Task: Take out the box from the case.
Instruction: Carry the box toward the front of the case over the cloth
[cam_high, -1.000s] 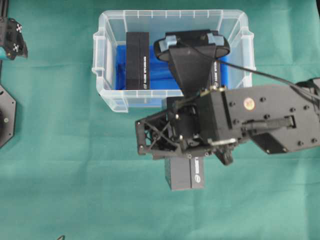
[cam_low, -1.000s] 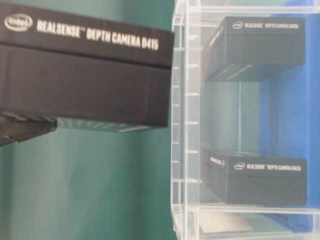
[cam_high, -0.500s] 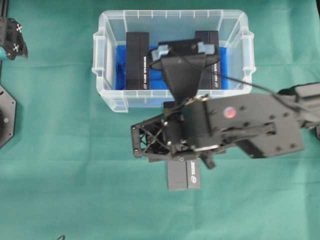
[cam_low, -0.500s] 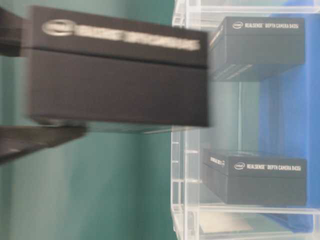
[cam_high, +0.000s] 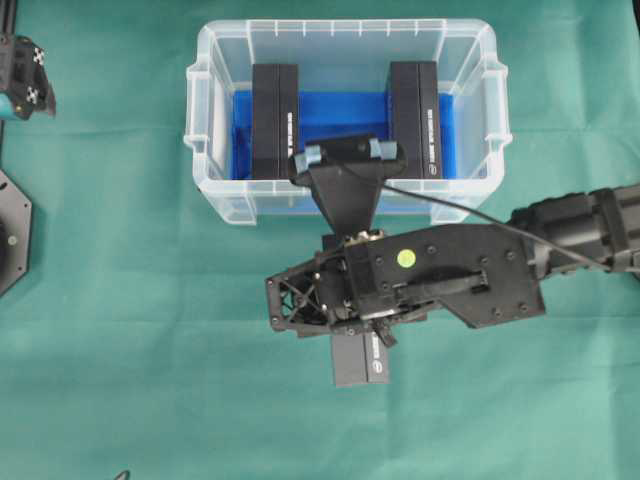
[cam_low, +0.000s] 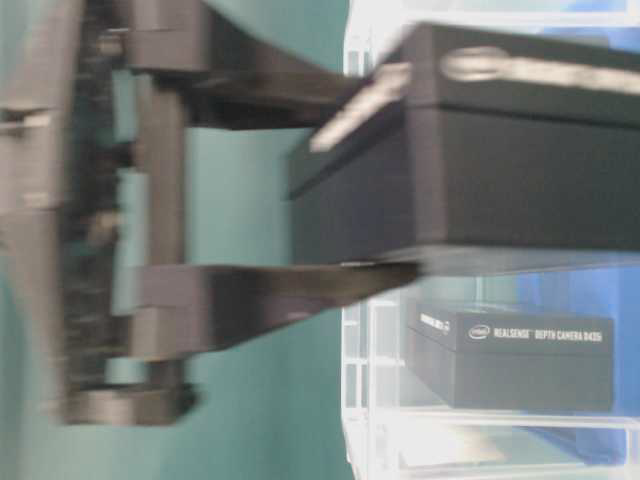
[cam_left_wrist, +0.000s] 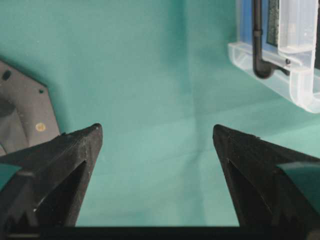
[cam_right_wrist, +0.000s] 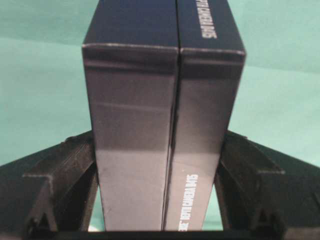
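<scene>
Box (cam_right_wrist: 165, 125) black, white lettering, gripped in right hand (cam_right_wrist: 157, 170); left hand (cam_left_wrist: 157, 150) wide apart.

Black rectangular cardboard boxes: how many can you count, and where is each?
3. Two black rectangular cardboard boxes stand inside the clear plastic case; a third is clamped in the right hand outside it.

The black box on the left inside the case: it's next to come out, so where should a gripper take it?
Grip the left box across its two broad faces, coming straight down from above. It stands on edge in the case, narrow edge up, with open blue floor beside it.
</scene>
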